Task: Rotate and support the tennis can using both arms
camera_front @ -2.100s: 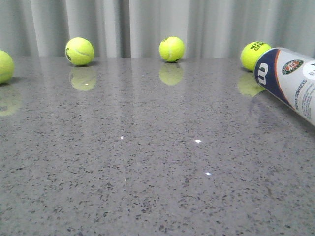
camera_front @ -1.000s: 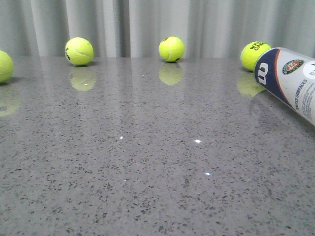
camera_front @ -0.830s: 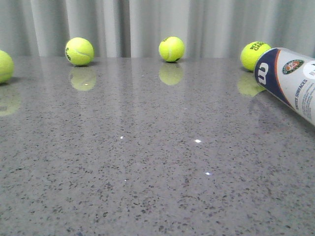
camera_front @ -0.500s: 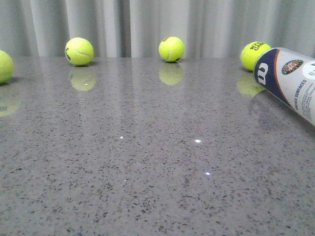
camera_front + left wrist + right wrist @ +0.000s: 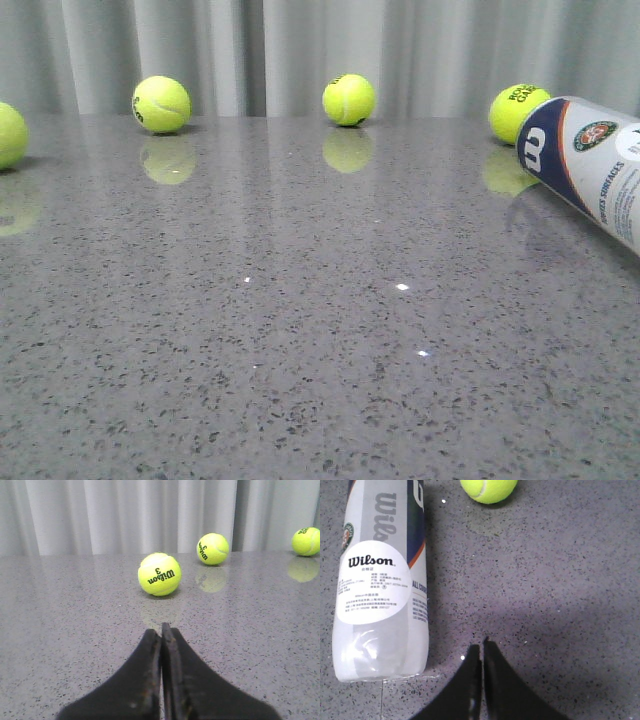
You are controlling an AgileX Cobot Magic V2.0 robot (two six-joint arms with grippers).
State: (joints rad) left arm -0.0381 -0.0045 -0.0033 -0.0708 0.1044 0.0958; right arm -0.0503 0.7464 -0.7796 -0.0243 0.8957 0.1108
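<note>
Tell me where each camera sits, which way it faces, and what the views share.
Front view: low, facing forward over the table to a curtain; four balls, lying tennis can; no robot parts visible.
Left wrist view: low on the left arm, looking along the table at three balls; closed left gripper shows.
Right wrist view: above, looking down at the can; closed right gripper beside it.
Shared: front and right wrist views both show the can.

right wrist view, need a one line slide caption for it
Right gripper, fingers closed, hovers beside the tennis can lying on the speckled grey table, a tennis ball beyond.
</note>
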